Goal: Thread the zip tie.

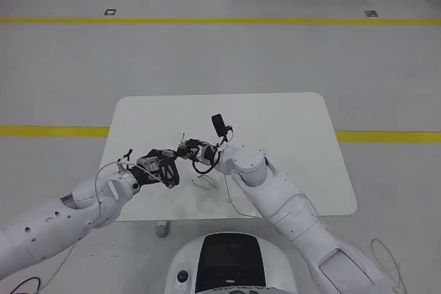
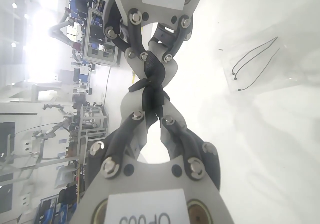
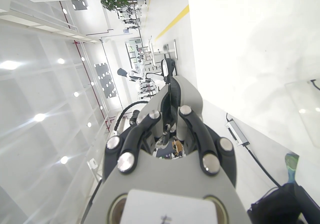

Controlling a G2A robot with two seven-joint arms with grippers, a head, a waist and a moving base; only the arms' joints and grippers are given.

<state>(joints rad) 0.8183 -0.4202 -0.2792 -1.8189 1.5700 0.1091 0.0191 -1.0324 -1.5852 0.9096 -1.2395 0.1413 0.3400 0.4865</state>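
Closest in the left wrist view, the left gripper (image 2: 152, 101) has its grey fingers clenched and meets the right gripper (image 2: 157, 73) tip to tip. That one is clenched too, and in its own wrist view its black mesh pads (image 3: 175, 95) press flat together. Pinched where the two sets of fingertips cross is the black plastic zip tie (image 2: 136, 87), one flat end jutting out from the knot of pads; how far it is threaded cannot be told. In the top view the meeting point hangs above the rounded white table (image 1: 294, 132), at about 9 o'clock from the tabletop's middle, with the left arm coming in from 8 o'clock and the right arm from 4 o'clock. Just beside the grippers, at 5 o'clock from them, a clear plastic bag (image 2: 275, 80) lies flat on the table with three thin black ties (image 2: 250, 55) inside, apart from both claws.
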